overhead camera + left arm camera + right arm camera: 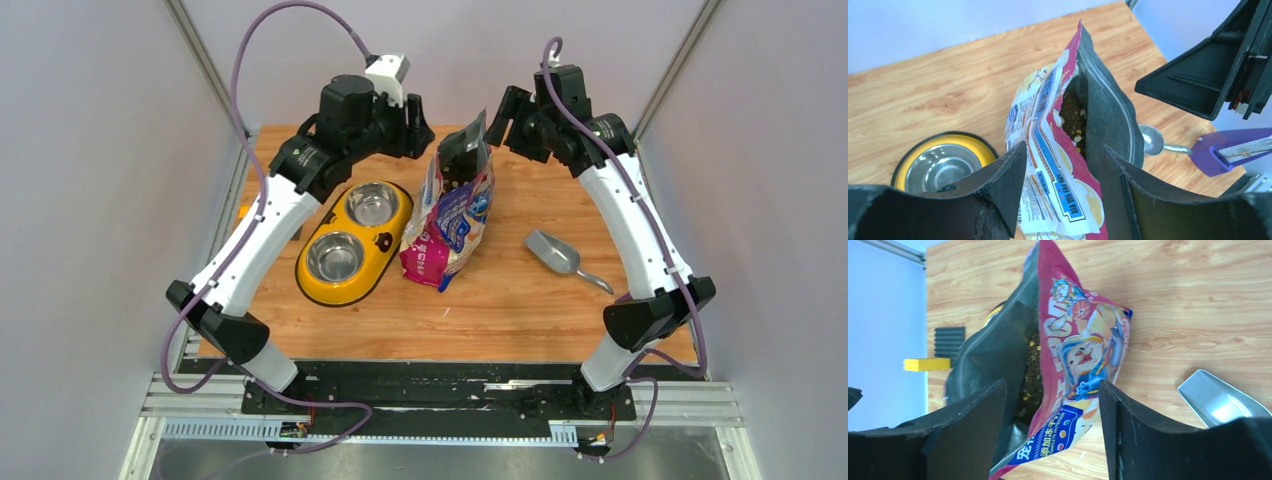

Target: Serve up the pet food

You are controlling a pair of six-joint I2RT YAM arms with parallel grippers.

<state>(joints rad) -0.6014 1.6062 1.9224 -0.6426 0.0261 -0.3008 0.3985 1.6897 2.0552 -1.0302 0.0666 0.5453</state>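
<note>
The pink-and-blue pet food bag (450, 225) stands upright mid-table with its top pulled wide. Dark brown kibble (1073, 115) shows inside against the dark lining, and it shows again in the right wrist view (1033, 375). My left gripper (1060, 160) is open, its fingers clear of the bag, up and to its left. My right gripper (1050, 390) is open too, its fingers just outside the bag, to the right of its mouth. From above, the left gripper (428, 135) and right gripper (498, 118) hang on either side of the bag's mouth.
A yellow double-bowl feeder (312, 290) with two steel bowls lies left of the bag, one bowl (938, 167) well below and to the left of my left fingers. A grey scoop (555, 252) lies to the bag's right. A small yellow block (927, 364) sits at the table's left edge.
</note>
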